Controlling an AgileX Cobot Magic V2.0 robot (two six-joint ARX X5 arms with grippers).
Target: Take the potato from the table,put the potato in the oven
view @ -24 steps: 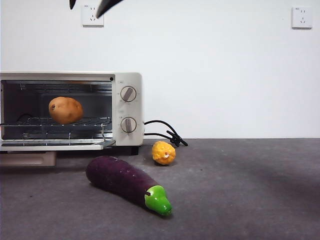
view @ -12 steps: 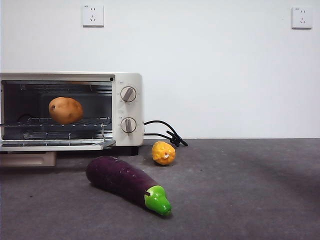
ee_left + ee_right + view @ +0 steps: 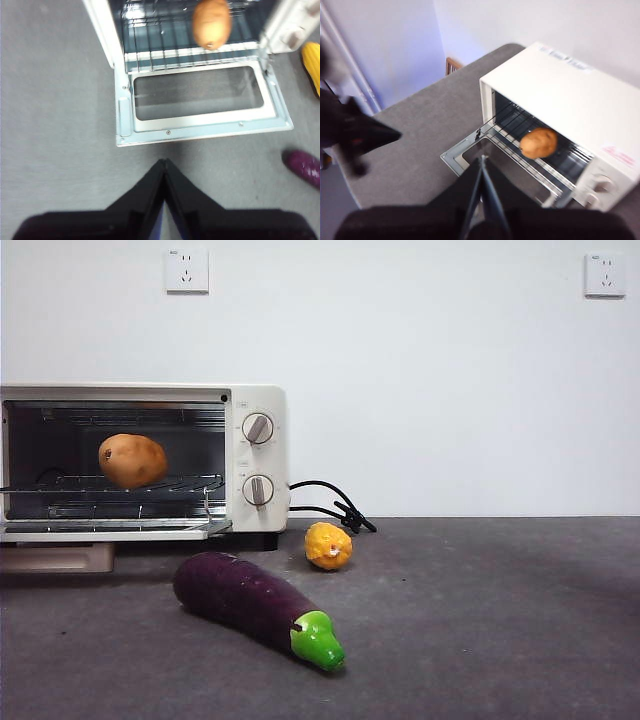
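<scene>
Potato [image 3: 132,460] resting on the rack inside the oven [image 3: 254,457], door down, placement apparently done, with left gripper [image 3: 164,167] and right gripper [image 3: 482,165] closed, empty, clear above the bench [image 3: 480,620].

Black arm tips that were poking in at the front view's top edge a second ago are gone, out of that view since half a second back. Everything in the front view is sitting a hair further right than before, like a slight camera nudge.
</scene>
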